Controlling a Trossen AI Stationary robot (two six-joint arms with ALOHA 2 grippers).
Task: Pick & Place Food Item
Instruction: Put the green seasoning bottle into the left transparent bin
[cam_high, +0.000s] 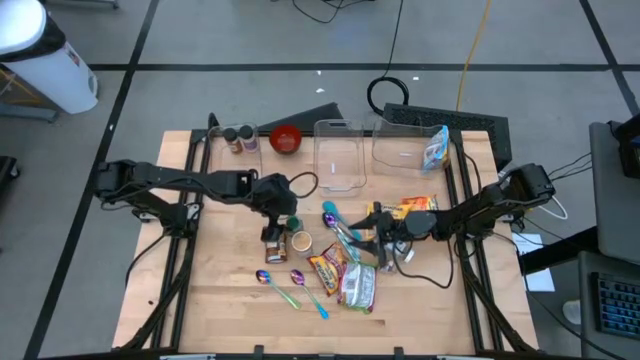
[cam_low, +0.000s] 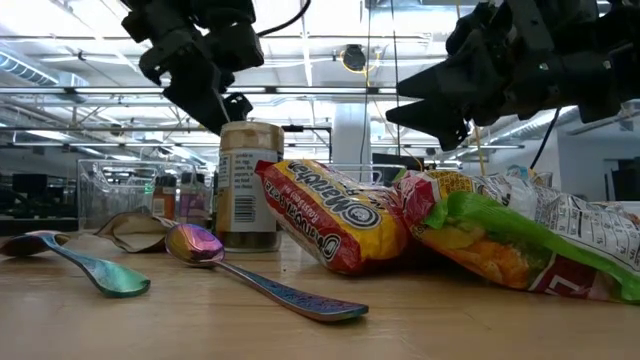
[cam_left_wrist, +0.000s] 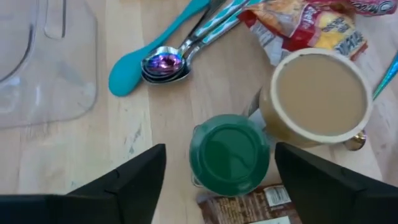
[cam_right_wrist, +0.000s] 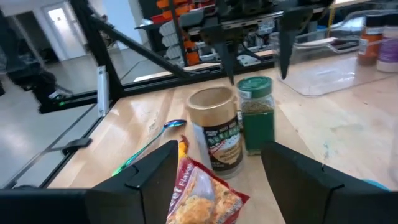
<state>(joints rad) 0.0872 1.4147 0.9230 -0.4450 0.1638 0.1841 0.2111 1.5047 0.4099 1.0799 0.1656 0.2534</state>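
Both arms are dark, near black, built of slim tubular links joined by chunkier rounded joint housings. The left arm (cam_high: 170, 183) carries a thin black cable that loops out past its wrist. The right arm (cam_high: 490, 205) has a blocky dark housing at its outer joint, with cables trailing away from it. The left tool (cam_left_wrist: 221, 180) has two flat, matte black fingers (cam_left_wrist: 124, 186) with angled, wedge-shaped tips. The right tool (cam_right_wrist: 217, 180) shows the same broad black fingers (cam_right_wrist: 146, 183), plain and unmarked.
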